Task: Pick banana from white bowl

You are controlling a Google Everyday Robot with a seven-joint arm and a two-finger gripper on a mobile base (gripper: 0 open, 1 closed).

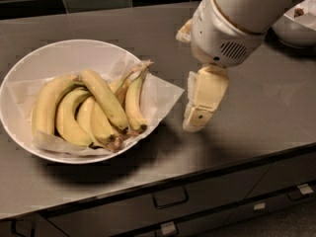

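- the gripper point(196, 118) hangs just beside the right corner of the paper lining point(163, 90), and it is wide open; nothing shows in its hold.
- it points down at the grey counter point(247, 147), next to the white bowl point(29, 65) rather than over it, so i judge the reach only partly made: it needs to go left, across the rim.
- the banana point(105, 98) lies in the white bowl on top of the heap, slanting from upper left down to its dark tip at lower right. being uppermost, it looks the easiest 1 to lift clear.
- the fatter bananas point(47, 107) crowd beneath and on both sides, touching it, so a loose grab might catch 2 at once.
- the lining is crinkled under the fruit and spills over the bowl's right rim; it could drag along with a lift.
- the wrist point(224, 31), a bulky white housing, comes in from the upper right and tilts down over the gripper.
- a smaller bowl point(296, 31) sits at the back right, well apart.
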